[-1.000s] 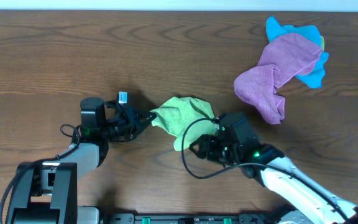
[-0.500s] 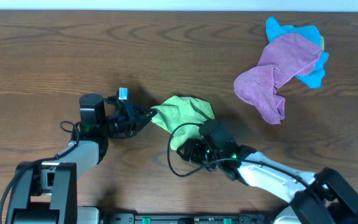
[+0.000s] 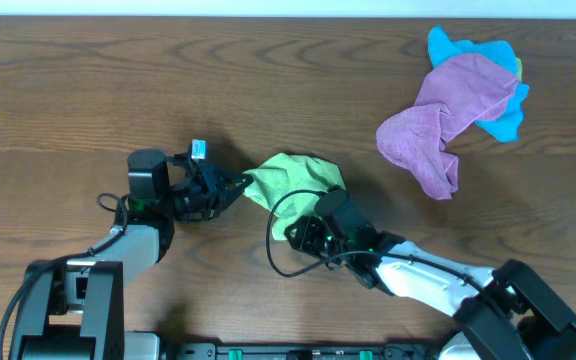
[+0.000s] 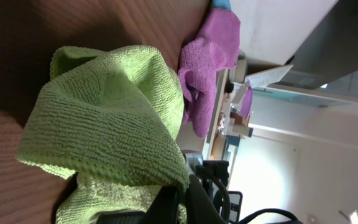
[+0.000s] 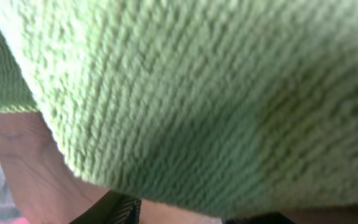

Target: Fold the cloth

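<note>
Currently the cloth (image 3: 293,178) is pinched at one edge by the left gripper (image 3: 239,186), the right gripper (image 3: 301,230) is still partly open and closing; an opposite corner should be secured, then pulled flat.

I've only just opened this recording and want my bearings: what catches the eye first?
A bunched lime-green cloth sits midway across the wooden table, its left corner pinched by the left gripper, with the right gripper close against its near edge. Toward the far right corner, a crumpled purple cloth lies heaped over a bright blue cloth.
</note>
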Controlling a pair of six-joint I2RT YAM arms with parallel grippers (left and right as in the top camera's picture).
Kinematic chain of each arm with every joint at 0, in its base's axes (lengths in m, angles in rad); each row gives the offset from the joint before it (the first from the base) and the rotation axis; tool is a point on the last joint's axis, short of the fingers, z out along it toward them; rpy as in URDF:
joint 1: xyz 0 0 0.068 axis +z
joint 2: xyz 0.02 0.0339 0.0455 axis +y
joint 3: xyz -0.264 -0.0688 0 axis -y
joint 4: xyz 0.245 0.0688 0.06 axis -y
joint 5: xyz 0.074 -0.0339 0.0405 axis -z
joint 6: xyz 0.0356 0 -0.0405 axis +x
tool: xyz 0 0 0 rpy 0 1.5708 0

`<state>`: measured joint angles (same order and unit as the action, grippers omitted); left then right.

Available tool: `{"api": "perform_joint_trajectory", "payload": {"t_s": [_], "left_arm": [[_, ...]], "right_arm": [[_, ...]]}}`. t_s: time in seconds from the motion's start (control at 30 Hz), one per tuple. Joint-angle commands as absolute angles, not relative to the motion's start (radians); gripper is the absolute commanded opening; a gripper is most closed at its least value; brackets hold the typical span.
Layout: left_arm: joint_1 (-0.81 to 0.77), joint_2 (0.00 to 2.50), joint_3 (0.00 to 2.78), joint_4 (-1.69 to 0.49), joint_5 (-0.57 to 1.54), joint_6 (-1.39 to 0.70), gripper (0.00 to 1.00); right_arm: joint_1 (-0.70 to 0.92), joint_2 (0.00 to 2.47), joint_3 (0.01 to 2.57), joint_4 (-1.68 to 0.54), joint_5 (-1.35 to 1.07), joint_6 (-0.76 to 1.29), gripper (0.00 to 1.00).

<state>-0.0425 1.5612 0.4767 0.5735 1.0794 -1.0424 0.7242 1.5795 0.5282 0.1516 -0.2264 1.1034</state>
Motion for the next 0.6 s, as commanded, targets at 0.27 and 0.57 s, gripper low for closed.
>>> {"api": "perform_joint_trajectory", "payload": {"t_s": [0.27, 0.57], "left_arm": [[-0.038, 1.548, 0.494, 0.574, 1.112, -1.021, 0.06], [-0.038, 1.548, 0.508, 0.582, 1.112, -1.025, 0.06]], "right_arm": [[0.725, 1.678, 0.508, 0.197, -0.126, 1.113, 0.01], [0.619, 1.331, 0.511, -0.011, -0.191, 1.005, 0.01]]}}
